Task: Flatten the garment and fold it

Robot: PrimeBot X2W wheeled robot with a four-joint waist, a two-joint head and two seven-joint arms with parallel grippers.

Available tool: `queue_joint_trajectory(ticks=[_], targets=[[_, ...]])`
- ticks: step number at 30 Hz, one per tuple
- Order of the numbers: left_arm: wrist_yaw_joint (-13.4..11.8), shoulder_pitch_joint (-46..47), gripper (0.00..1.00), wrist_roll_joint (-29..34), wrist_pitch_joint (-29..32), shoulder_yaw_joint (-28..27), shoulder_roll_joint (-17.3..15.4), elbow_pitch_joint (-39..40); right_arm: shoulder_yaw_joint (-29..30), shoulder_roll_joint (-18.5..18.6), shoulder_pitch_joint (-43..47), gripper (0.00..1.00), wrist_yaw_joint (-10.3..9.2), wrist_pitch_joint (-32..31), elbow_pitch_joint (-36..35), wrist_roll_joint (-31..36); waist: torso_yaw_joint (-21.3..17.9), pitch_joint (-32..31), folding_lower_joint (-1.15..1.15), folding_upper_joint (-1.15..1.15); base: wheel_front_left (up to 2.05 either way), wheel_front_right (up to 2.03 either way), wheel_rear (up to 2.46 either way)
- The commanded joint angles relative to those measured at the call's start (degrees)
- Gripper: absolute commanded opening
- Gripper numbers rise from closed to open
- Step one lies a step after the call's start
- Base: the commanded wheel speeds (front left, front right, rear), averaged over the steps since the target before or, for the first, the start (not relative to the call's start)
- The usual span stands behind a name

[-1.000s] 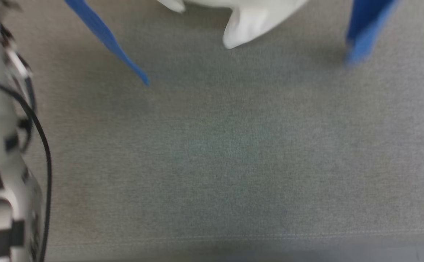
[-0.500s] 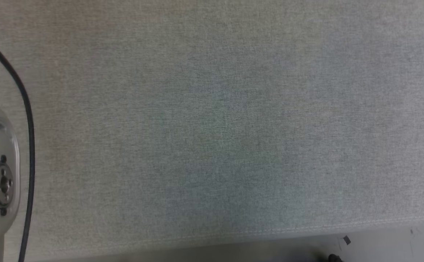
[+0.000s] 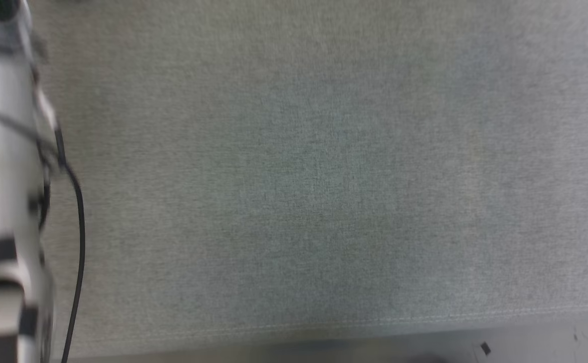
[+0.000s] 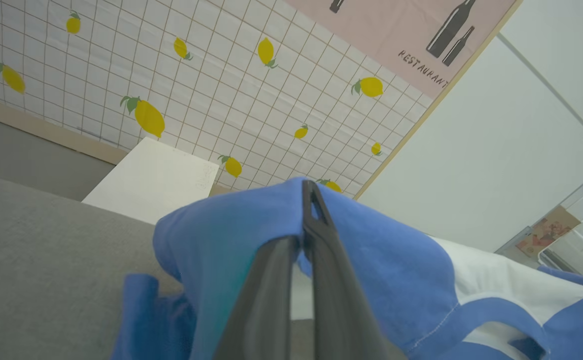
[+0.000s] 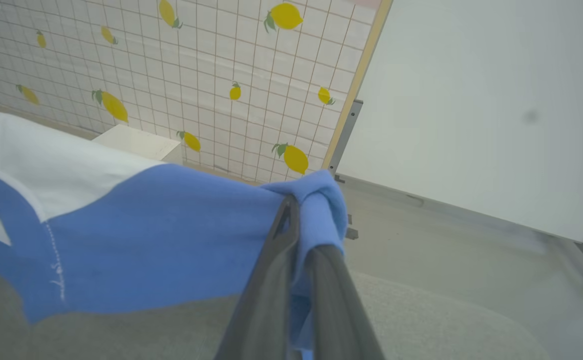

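Left pincer (image 4: pixel 305 220) and right pincer (image 5: pixel 294 220) each clamp the garment (image 4: pixel 231 225) above the bench (image 4: pixel 46 260). Thin pinches may slip and drop it crumpled.

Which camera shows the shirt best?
Right wrist view: the garment spreads wide, blue shoulder and white body, pinched by the right gripper. Left wrist view: blue fabric bunched on the left gripper. Head view: grey surface.

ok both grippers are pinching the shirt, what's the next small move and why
Probably lower the left gripper and right gripper to lay the shirt onto the grey surface: both are shut on its blue fabric, and it is bunched, not flat.
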State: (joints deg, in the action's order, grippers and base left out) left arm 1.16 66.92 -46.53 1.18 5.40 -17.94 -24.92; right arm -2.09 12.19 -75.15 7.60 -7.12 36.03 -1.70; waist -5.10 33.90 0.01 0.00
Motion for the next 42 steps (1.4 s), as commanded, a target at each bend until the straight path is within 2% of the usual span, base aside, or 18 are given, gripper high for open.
queue_joint_trajectory(ticks=[1,4,7,11,14,17,23,29,34,42], targets=[[0.69,-4.66,0.00,1.66,0.54,1.14,-1.56,0.68,-0.97,0.65,4.22,0.00,-0.11,-1.06,-0.69,-2.69,0.92,-3.89,-0.01,0.00,0.00,0.00,0.00],[0.76,-15.27,0.00,2.11,2.09,2.69,-2.72,3.14,-2.82,1.72,14.52,0.00,-0.11,-5.16,-4.60,-8.20,1.31,-7.78,-0.01,0.00,0.00,0.00,0.00],[-0.38,-25.83,0.00,0.93,3.36,2.77,-2.84,6.76,-3.08,2.68,25.53,0.00,-0.11,-10.12,-10.84,-12.09,1.54,-11.33,-0.01,0.00,0.00,0.00,0.00],[-2.89,-40.58,0.00,-1.65,4.26,1.94,-1.83,12.47,0.73,2.82,41.85,0.00,-0.11,-16.65,-21.56,-14.32,2.00,-15.60,-0.01,0.00,0.00,0.00,0.00],[-4.84,-49.30,0.00,-2.65,4.34,1.70,-0.85,15.84,5.14,0.97,51.65,0.00,-0.11,-19.57,-28.60,-13.95,2.35,-17.68,-0.01,0.00,0.00,0.00,0.00],[-6.17,-56.65,0.00,-3.03,4.92,2.38,-0.25,18.18,9.50,-2.50,59.99,0.00,-0.11,-21.88,-34.70,-12.57,2.79,-19.37,-0.01,0.00,0.00,0.00,0.00],[-7.66,-65.26,0.00,-3.16,6.57,4.00,-0.10,20.06,16.21,-7.75,70.29,0.00,-0.11,-23.96,-40.60,-9.57,3.71,-21.75,-0.01,0.00,0.00,0.00,0.00],[-7.95,-68.89,0.00,-3.58,7.48,4.95,0.02,20.10,20.33,-9.24,75.73,0.00,-0.11,-24.18,-39.30,-9.72,4.67,-23.11,-0.01,0.00,0.00,0.00,0.00],[-8.33,-70.15,0.00,-2.72,8.26,6.36,-0.22,19.06,20.68,-9.29,77.05,0.00,-0.11,-22.26,-32.34,-11.93,4.85,-23.74,-0.01,0.00,0.00,0.00,0.00],[-8.03,-69.84,0.00,-1.22,8.73,9.06,0.30,17.28,20.44,-9.30,75.74,0.00,-0.11,-19.70,-23.00,-10.80,4.81,-24.15,-0.01,0.00,0.00,0.00,0.00]])
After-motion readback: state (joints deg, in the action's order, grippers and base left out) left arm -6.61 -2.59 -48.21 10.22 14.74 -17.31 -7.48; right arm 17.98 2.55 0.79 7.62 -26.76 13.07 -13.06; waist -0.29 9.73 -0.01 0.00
